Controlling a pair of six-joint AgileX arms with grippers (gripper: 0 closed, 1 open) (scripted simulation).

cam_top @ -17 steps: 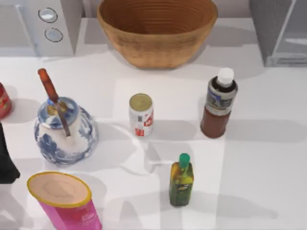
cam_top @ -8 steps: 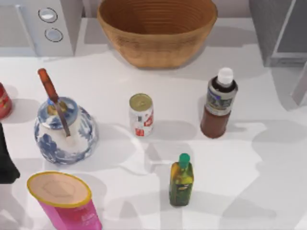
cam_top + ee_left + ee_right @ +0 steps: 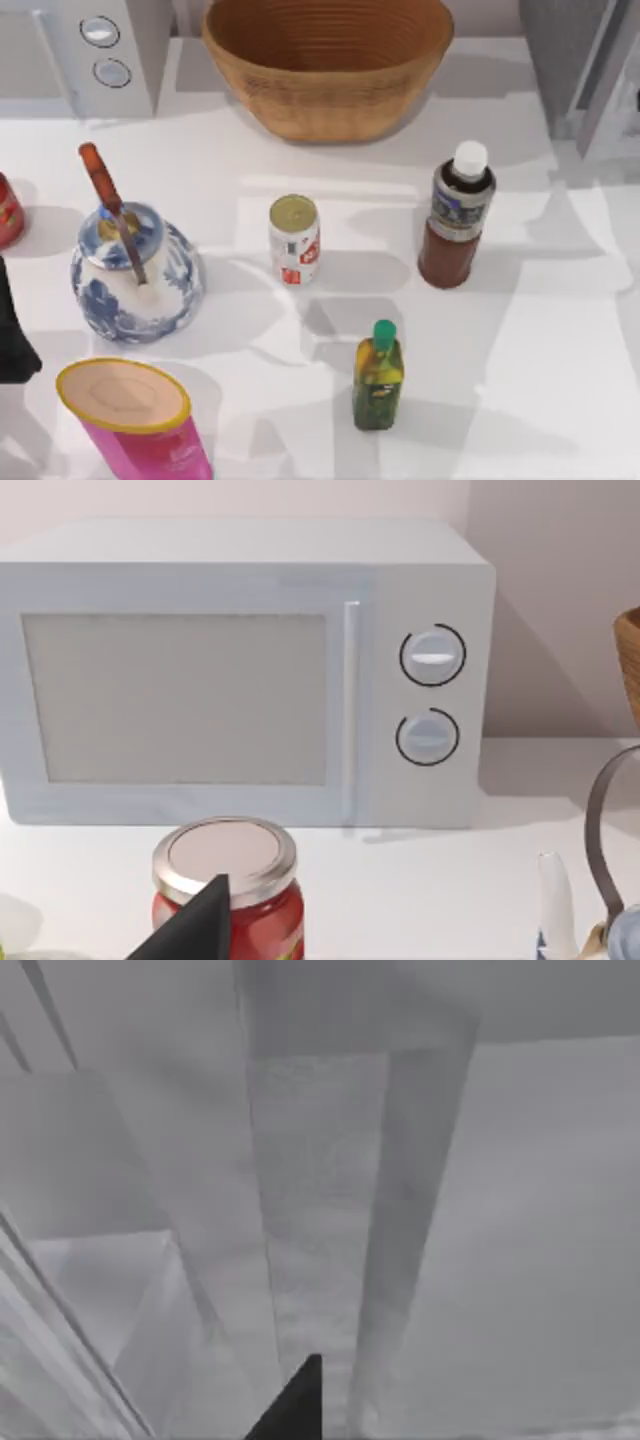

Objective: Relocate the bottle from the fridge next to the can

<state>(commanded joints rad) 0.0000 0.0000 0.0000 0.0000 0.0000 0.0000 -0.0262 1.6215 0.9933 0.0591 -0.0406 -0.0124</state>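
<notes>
The bottle [image 3: 457, 215], white-capped with a reddish-brown lower body, stands upright on the white table right of centre, outside the fridge [image 3: 560, 60], which sits at the back right corner. The can [image 3: 294, 240], white with red markings and a gold top, stands upright near the middle, well to the bottle's left. My left arm [image 3: 12, 335] rests at the table's left edge, and a dark part of my left gripper [image 3: 190, 930] shows before a red jar. A dark part of my right gripper [image 3: 295, 1405] sits close to the fridge's grey panels.
A wicker bowl [image 3: 328, 60] stands at the back centre and a light grey appliance with two knobs [image 3: 105, 55] at the back left. A blue-white teapot [image 3: 135, 270], a pink canister [image 3: 135, 420], a red jar [image 3: 8, 210] and a green-capped bottle [image 3: 378, 375] stand nearer.
The fridge door at the top right has swung, and broad shadows have shifted across the table's right side. The bottle, the can and the left arm have not moved.
</notes>
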